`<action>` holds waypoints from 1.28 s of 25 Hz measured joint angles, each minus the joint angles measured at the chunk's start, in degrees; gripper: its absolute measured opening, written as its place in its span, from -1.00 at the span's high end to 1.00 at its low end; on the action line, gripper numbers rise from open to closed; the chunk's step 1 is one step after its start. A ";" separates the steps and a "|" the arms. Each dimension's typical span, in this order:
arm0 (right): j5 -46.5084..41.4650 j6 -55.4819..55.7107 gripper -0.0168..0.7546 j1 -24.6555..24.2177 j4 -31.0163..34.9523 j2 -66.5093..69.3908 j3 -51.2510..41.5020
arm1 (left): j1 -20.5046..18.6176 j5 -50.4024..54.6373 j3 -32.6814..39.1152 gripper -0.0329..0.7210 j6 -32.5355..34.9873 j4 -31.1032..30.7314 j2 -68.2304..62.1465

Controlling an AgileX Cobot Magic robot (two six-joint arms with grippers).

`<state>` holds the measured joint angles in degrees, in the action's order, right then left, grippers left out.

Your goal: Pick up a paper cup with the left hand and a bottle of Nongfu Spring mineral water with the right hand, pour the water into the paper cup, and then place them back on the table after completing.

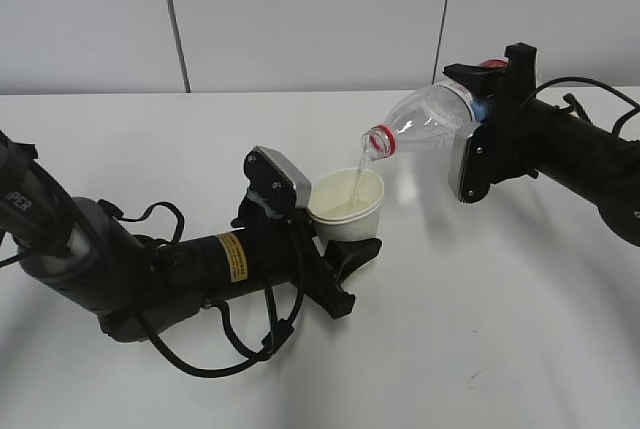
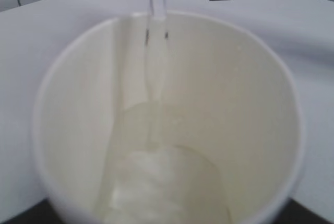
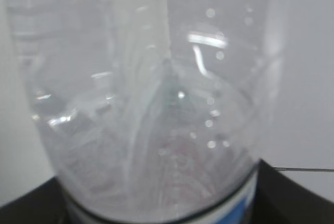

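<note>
My left hand's gripper point(image 1: 340, 239) is shut on a white paper cup point(image 1: 347, 206), held upright a little above the table point(image 1: 480, 329). My right hand's gripper point(image 1: 480, 109) is shut on a clear Nongfu Spring bottle point(image 1: 430, 121) with a red neck ring, tilted mouth-down to the left over the cup. A thin stream of water point(image 1: 358, 171) falls from the mouth into the cup. The left wrist view looks into the cup point(image 2: 78, 104) with the stream point(image 2: 156, 41) and pooled water point(image 2: 162, 182). The right wrist view is filled by the bottle point(image 3: 146, 104); the jaws show at the bottom corners.
Black cables point(image 1: 230, 344) loop under the left arm on the white table. A pale panelled wall point(image 1: 300, 9) stands behind the table's far edge.
</note>
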<state>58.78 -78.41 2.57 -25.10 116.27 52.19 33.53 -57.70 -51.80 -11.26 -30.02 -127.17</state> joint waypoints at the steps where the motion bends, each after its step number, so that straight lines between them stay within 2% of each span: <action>1: 0.00 0.00 -0.10 0.11 0.00 0.00 0.00 | 0.00 0.05 0.00 -0.07 0.00 0.00 0.00; 32: 0.00 4.36 -0.10 1.18 0.87 0.00 0.00 | 0.00 0.36 0.00 -0.06 0.00 -0.05 0.00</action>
<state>58.78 -74.04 3.75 -24.22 116.27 52.19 33.53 -57.34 -51.80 -11.26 -30.07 -127.17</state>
